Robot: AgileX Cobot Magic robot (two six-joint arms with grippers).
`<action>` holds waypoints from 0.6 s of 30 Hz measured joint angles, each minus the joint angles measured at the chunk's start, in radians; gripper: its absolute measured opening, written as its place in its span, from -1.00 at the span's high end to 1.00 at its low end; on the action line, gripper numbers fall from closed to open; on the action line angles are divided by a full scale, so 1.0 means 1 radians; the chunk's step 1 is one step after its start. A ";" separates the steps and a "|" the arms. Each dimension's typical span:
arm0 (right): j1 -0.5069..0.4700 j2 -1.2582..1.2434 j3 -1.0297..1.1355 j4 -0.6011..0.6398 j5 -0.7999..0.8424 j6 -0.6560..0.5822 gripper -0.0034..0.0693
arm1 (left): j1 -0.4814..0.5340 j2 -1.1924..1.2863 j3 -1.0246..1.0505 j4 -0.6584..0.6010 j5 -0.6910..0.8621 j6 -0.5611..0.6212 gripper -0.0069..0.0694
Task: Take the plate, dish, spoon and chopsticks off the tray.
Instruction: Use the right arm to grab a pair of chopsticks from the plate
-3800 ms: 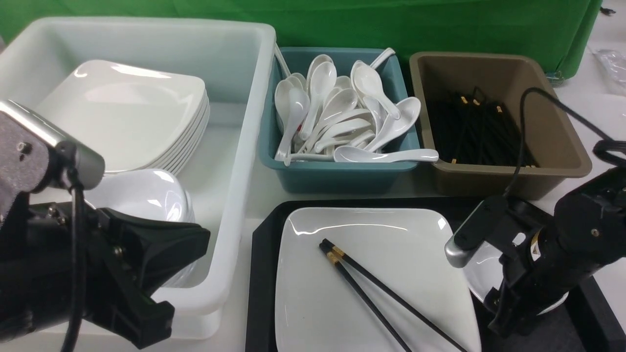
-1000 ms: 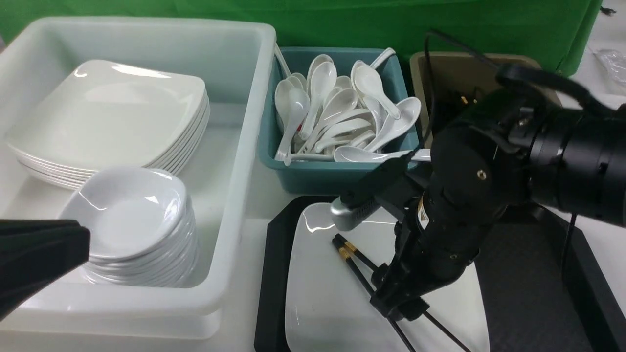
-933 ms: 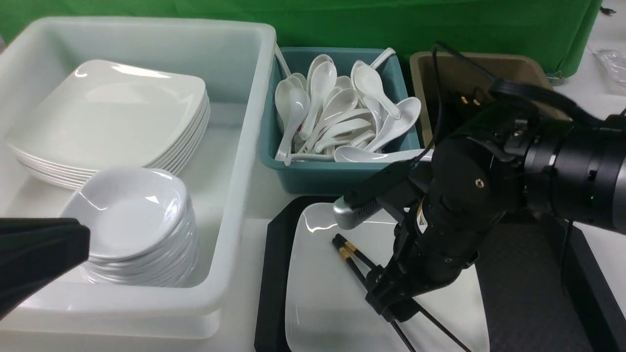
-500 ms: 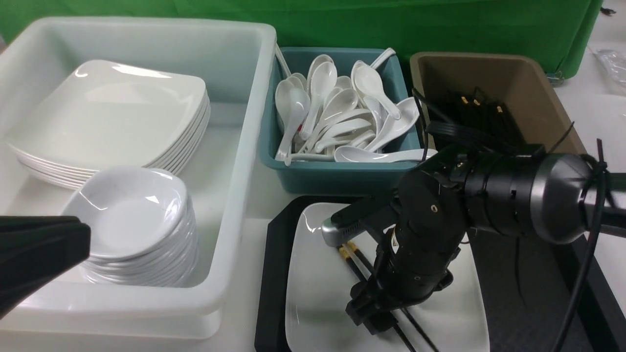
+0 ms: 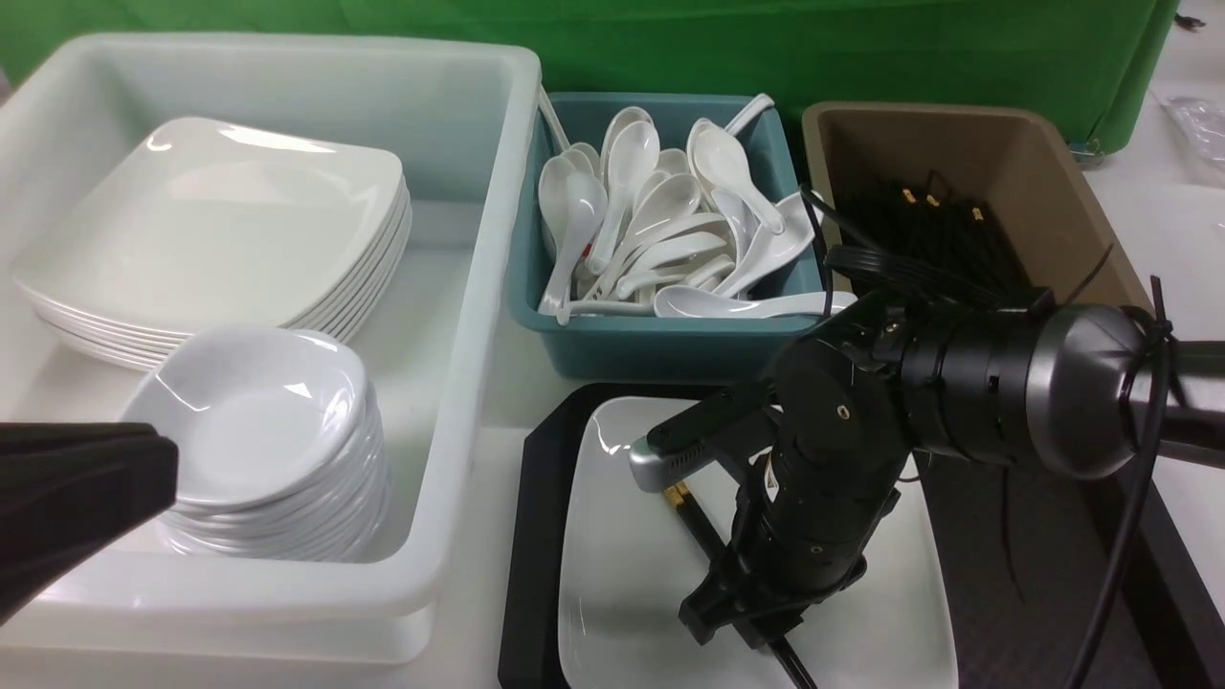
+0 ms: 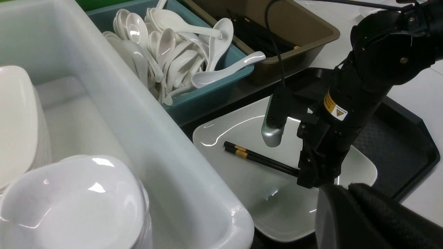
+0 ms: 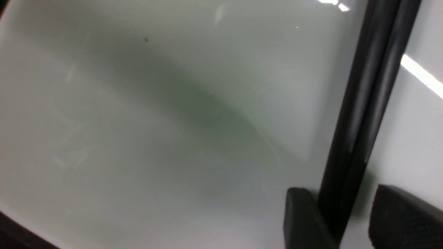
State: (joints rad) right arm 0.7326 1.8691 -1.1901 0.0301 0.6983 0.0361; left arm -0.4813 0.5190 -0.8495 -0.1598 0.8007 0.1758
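Note:
The black tray [image 5: 532, 536] carries the large white plate [image 5: 622, 574]. The black chopsticks [image 5: 691, 515] lie across the plate, gold bands at the far end. My right gripper [image 5: 756, 627] is down on the plate, open, with one finger on each side of the chopsticks [image 7: 367, 103]. In the right wrist view one finger [image 7: 301, 214] touches them and the other [image 7: 401, 218] stands apart. My left gripper [image 5: 86, 498] hovers high at the near left beside the white bin, and its fingers [image 6: 360, 207] lie together, empty. No dish or spoon shows on the tray.
A white bin [image 5: 459, 287] on the left holds a stack of plates [image 5: 211, 220] and a stack of dishes [image 5: 249, 421]. A teal bin [image 5: 660, 340] holds spoons. A brown bin [image 5: 1062, 211] holds chopsticks. My right arm hides much of the tray's right half.
My right arm has swung from the tray's right side to over the plate and is now around the chopsticks. The dish seen there earliest no longer shows. My left arm has pulled back.

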 joint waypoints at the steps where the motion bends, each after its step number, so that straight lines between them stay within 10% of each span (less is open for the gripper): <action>1: 0.000 0.000 0.000 0.000 0.000 0.000 0.06 | 0.000 0.000 0.000 0.000 0.000 0.000 0.77; 18: 0.000 0.019 -0.001 -0.003 0.000 0.025 0.22 | 0.000 0.000 0.000 0.000 0.000 0.003 0.77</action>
State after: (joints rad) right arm 0.7326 1.8880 -1.1911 0.0267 0.6986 0.0606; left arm -0.4813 0.5190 -0.8495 -0.1598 0.8007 0.1784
